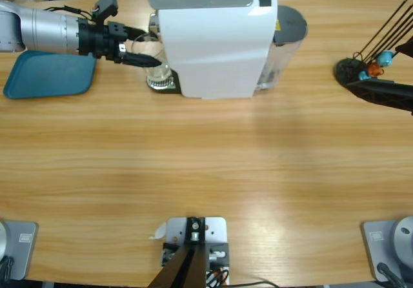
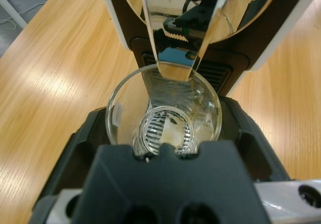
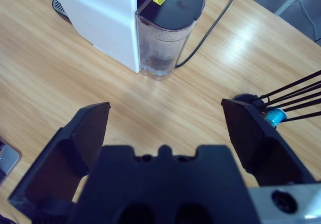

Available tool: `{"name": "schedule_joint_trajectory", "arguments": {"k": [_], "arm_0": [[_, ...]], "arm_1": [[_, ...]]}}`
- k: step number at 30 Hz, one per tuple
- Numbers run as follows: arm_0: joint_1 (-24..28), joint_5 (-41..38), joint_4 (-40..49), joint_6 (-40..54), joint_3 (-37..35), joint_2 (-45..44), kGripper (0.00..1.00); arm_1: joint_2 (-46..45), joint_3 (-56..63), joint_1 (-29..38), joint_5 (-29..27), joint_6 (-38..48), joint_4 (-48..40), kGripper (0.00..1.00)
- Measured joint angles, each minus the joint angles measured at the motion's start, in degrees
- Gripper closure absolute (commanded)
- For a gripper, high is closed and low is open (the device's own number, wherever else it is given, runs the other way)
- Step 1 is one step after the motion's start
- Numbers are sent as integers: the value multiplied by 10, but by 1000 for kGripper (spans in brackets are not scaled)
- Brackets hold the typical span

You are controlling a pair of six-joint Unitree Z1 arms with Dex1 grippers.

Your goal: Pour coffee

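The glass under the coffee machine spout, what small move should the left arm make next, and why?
Probably close the jaws on the glass. The left gripper already straddles it, one jaw on each side, and the glass sits on the drip grille under the coffee machine spout with only a trace of liquid in it. A firm hold should come before any lifting.

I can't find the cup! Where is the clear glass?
High view, upper left: the clear round glass sits under the white coffee machine spout, between the left end effector jaws, right of the blue tray.

A teal tray (image 1: pixel 48 75) lies well apart from the capsule rack (image 1: pixel 361 68).
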Motion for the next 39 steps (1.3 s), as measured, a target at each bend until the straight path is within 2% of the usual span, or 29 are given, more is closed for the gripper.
{"name": "schedule_joint_trajectory", "arguments": {"k": [31, 32, 33, 34, 35, 36, 39], "arm_0": [[-21, 39, -1, -12, 2, 1, 1000], [-21, 39, -1, -12, 2, 1, 867], [-21, 39, -1, -12, 3, 1, 444], [-21, 39, -1, -12, 3, 1, 216], [-21, 39, -2, -12, 3, 1, 76], [-21, 39, -2, -12, 3, 1, 32], [-21, 39, -2, -12, 3, 1, 32]], "arm_1": [[0, 8, 0, 0, 3, -10, 0], [0, 8, 0, 0, 3, -10, 0], [0, 8, 0, 0, 3, -10, 0], [0, 8, 0, 0, 3, -10, 0], [0, 8, 0, 0, 3, -10, 0], [0, 8, 0, 0, 3, -12, 0], [0, 11, 0, 0, 3, -20, 0]]}}
